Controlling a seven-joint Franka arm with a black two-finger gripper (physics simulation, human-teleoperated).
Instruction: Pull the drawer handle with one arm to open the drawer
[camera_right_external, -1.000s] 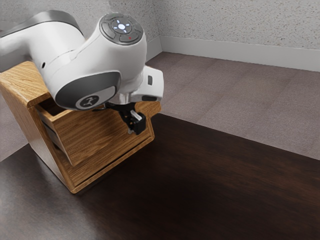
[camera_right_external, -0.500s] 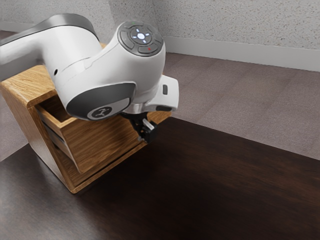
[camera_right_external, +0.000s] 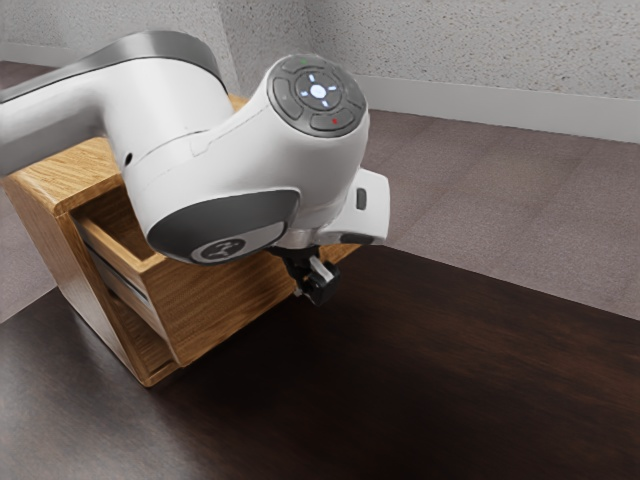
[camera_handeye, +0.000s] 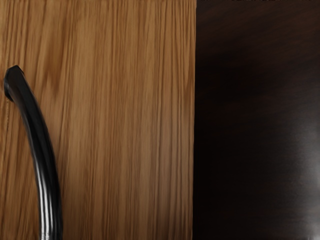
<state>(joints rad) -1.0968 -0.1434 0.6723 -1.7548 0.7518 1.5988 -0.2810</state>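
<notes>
The gripper sits at the wooden drawer front, near its black handle; I cannot tell whether it has hold of it. The drawer stands partly out of the cabinet, so the pull seems mid-course. The next move calls for a straight outward draw.

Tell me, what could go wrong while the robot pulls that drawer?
The thin curved handle might slip away from the gripper. The cabinet seems to just stand on the table, so it might slide along instead of the drawer coming out more.
</notes>
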